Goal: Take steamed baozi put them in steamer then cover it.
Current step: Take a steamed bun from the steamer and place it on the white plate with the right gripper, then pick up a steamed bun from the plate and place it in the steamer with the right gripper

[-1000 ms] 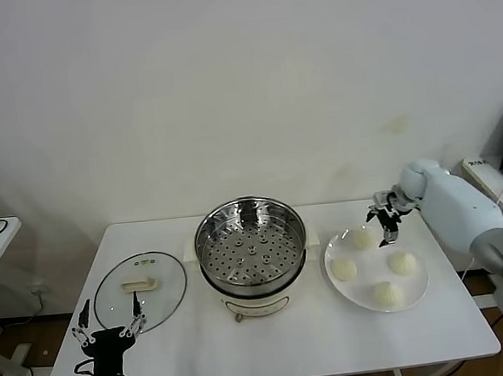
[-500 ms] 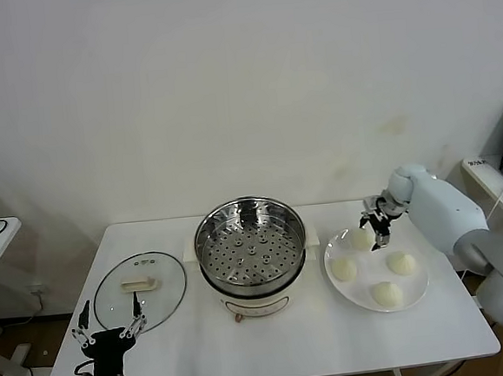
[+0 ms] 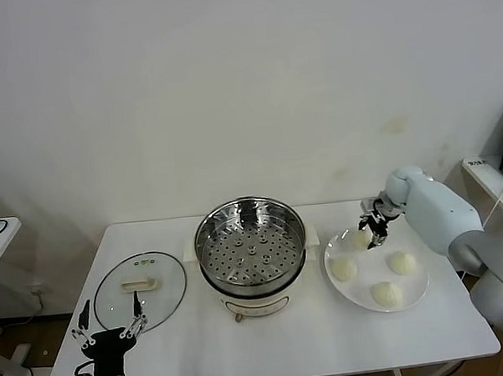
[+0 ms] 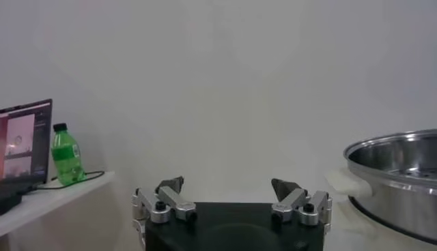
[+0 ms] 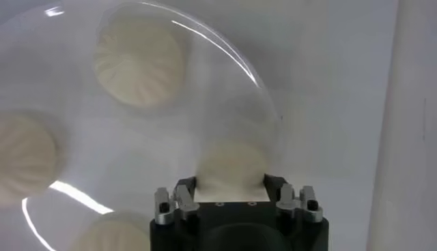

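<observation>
Four buns sit on a white plate (image 3: 417, 293) right of the steamer (image 3: 251, 245). The right claw (image 3: 369, 233) is pinching the rear bun (image 5: 231, 167), fingers on both its sides. The left claw (image 3: 111, 331) hangs spread beside the lid (image 3: 140, 286).

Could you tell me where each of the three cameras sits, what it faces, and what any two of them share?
Head view: high on the robot, looking down at the white table; both arms show.
Left wrist view: behind the open left gripper, facing the wall, beside the shiny round steel steamer.
Right wrist view: behind the right gripper, whose fingers flank a pale round baozi on the flat white plate.
Shared: head and left wrist views both show the steamer.
</observation>
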Controlling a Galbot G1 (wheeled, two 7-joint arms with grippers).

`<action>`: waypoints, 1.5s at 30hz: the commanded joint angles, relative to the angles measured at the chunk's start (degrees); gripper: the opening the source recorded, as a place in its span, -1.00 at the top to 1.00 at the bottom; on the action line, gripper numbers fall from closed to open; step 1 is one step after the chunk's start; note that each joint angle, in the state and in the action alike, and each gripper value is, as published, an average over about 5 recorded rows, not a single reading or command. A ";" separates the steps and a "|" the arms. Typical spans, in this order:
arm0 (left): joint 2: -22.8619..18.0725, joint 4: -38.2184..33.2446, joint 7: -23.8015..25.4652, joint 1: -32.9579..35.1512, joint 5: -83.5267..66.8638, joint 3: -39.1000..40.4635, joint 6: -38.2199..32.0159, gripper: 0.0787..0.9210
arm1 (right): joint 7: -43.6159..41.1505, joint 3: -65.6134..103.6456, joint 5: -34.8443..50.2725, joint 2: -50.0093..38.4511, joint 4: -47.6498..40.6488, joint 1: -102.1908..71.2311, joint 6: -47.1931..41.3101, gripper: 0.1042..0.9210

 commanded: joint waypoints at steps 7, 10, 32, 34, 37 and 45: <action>-0.05 -0.03 -0.09 0.13 0.34 0.08 -0.10 -0.77 | 0.22 -1.44 3.36 -4.62 6.05 4.44 0.25 -0.26; -0.11 0.18 -0.09 0.10 0.55 0.21 -0.10 -0.77 | 0.07 -3.43 5.16 -5.57 7.74 7.98 0.29 -0.26; -0.10 1.13 -0.43 -0.27 0.28 -1.50 0.33 -0.77 | -0.43 -22.86 21.14 8.65 20.52 29.59 3.13 -0.26; -0.33 0.99 -0.44 -0.15 0.23 -1.92 0.39 -0.77 | -0.27 -23.71 22.07 10.32 21.62 29.30 3.97 -0.26; -0.67 0.86 -0.45 0.12 0.20 -2.59 0.41 -0.77 | 0.02 -25.60 24.28 11.36 25.03 29.04 4.90 -0.26; -1.45 0.78 -0.49 0.88 -0.16 -4.34 0.37 -0.77 | 1.52 -31.32 27.21 10.51 33.29 28.71 8.46 -0.26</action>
